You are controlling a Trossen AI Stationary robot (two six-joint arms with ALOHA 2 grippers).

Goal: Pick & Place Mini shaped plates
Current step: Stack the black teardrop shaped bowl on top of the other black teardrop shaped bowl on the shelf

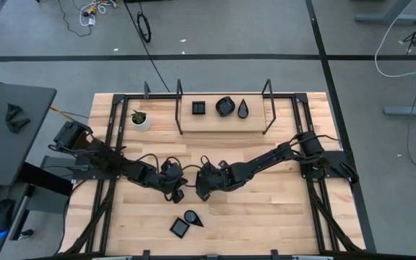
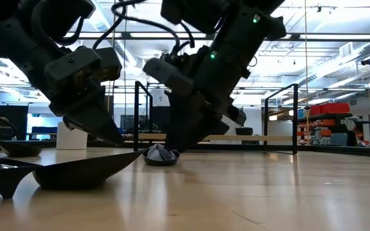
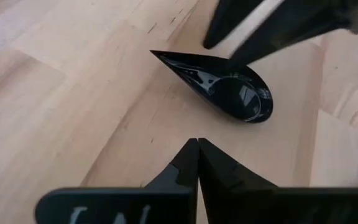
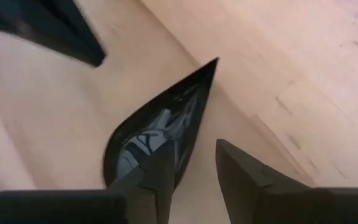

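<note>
Glossy black teardrop plate [image 4: 160, 134] lies flat at tabletop [image 1: 280, 209] center, right tool [image 4: 194, 177] fingers parted astride its rim, not clamped; left tool [image 3: 197, 163] clenched empty beside it; three more plates on upper-center rack [image 1: 222, 115].

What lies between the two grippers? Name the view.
A black teardrop plate lies between the shut left gripper and the open right gripper, which straddles its rim; the left wrist view shows it.
</note>
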